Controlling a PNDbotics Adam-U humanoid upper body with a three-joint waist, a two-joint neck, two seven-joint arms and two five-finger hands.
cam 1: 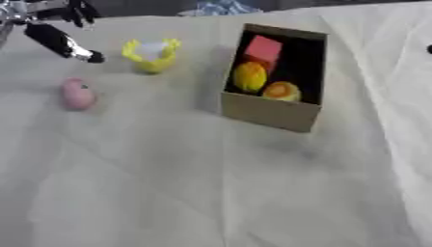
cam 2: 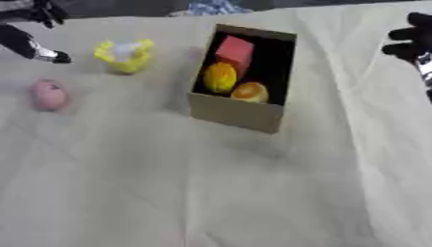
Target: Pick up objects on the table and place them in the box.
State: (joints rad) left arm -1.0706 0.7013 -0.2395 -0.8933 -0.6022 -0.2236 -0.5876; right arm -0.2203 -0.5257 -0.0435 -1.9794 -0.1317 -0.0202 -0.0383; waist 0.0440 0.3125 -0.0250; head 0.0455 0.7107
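The worktop (cam 1: 211, 193), covered in a pale wrinkled cloth, fills nearly all of both views. On it, right of the middle, stands a brown cardboard box (cam 1: 270, 113) with a dark inside, open at the top. Three things lie inside it: a red-pink block (cam 1: 263, 48) at the far end, a yellow rounded thing (cam 1: 249, 76) in front of that, and an orange-yellow rounded thing (cam 1: 282, 90) beside it at the near wall.

Two things are on the cloth outside the box, both to its left and well apart from it. The farther one is a yellow ring-shaped thing with a pale centre (cam 1: 152, 54). The nearer one, close to the left edge, is a small pink rounded thing (cam 1: 77, 93).

The left hand (cam 1: 63, 41) comes in from the upper left corner, black with silver parts. One long finger reaches down and to the right, its tip near the yellow ring but apart from it; shorter fingers hang spread above. It holds nothing.

The right hand (cam 2: 411, 41) appears only in the right eye view, at the upper right edge, as dark curled fingers over the cloth, well apart from the box; whether they are together or apart cannot be told. The left eye view shows only a dark speck at that edge.
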